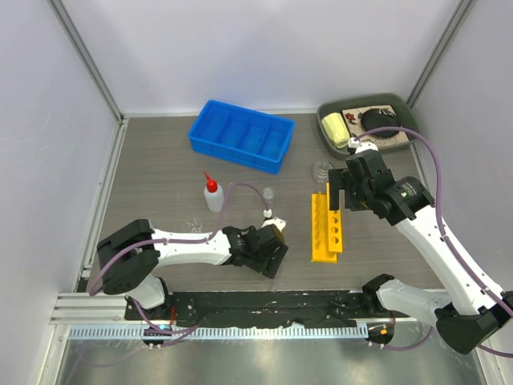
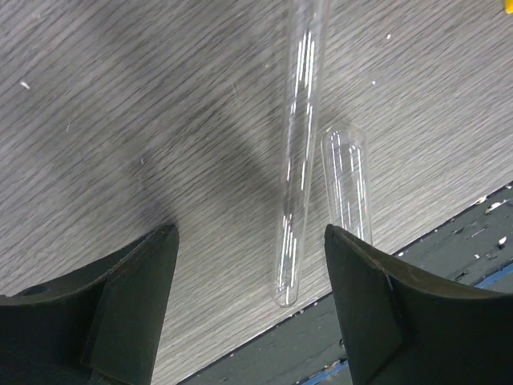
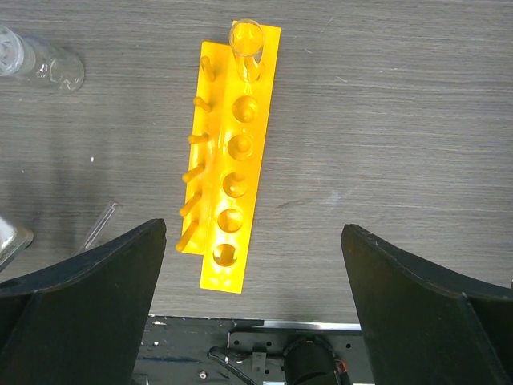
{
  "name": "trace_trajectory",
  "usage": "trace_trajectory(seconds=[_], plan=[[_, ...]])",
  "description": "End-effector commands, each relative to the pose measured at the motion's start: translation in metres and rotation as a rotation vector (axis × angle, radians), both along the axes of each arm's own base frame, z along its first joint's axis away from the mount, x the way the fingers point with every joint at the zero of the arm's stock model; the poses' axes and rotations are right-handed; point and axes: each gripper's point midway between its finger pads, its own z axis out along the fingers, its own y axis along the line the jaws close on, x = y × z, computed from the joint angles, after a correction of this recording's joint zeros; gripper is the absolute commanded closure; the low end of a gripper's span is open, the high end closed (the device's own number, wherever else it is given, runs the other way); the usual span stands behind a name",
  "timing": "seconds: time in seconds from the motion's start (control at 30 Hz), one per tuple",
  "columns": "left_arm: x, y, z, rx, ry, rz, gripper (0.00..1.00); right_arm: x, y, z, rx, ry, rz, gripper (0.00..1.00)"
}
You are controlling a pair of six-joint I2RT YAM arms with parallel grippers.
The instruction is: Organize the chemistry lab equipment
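My left gripper [image 1: 271, 253] is open and empty, low over the table's near edge. In the left wrist view two clear glass tubes lie on the table: a long one [image 2: 298, 152] between my fingers and a shorter one [image 2: 347, 184] by the right finger [image 2: 361, 281]; the left gripper [image 2: 250, 233] touches neither. My right gripper [image 1: 337, 196] is open and empty above the far end of the yellow holed rack [image 1: 326, 228]. In the right wrist view the rack [image 3: 232, 160] holds one glass tube [image 3: 246, 40] in its farthest hole. The white squeeze bottle [image 1: 212, 195] stands upright at left centre.
A blue divided bin [image 1: 240, 135] sits at the back. A dark green tray [image 1: 333, 108] sits at the back right. A small clear beaker [image 1: 268, 193] and a clear glass flask [image 1: 322, 170] stand mid-table. The black rail [image 1: 264, 303] runs along the near edge.
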Motion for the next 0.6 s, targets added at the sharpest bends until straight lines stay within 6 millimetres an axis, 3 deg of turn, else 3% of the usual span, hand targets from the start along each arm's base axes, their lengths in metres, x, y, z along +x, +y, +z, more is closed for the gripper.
trace_trajectory(seconds=[0.0, 0.1, 0.33, 0.57], plan=[[-0.009, -0.004, -0.021, 0.014, 0.034, 0.001, 0.23, -0.002, 0.003, 0.005, 0.02, -0.026, 0.012, 0.03], [-0.009, -0.002, -0.026, 0.027, 0.04, 0.003, 0.27, -0.003, 0.002, 0.004, 0.022, -0.027, 0.009, 0.03], [-0.011, 0.007, -0.039, 0.072, 0.045, 0.007, 0.51, -0.006, 0.001, 0.001, 0.024, -0.025, 0.01, 0.03], [-0.01, 0.022, -0.047, 0.138, 0.034, 0.019, 0.57, -0.009, 0.001, -0.003, 0.033, -0.023, 0.012, 0.03]])
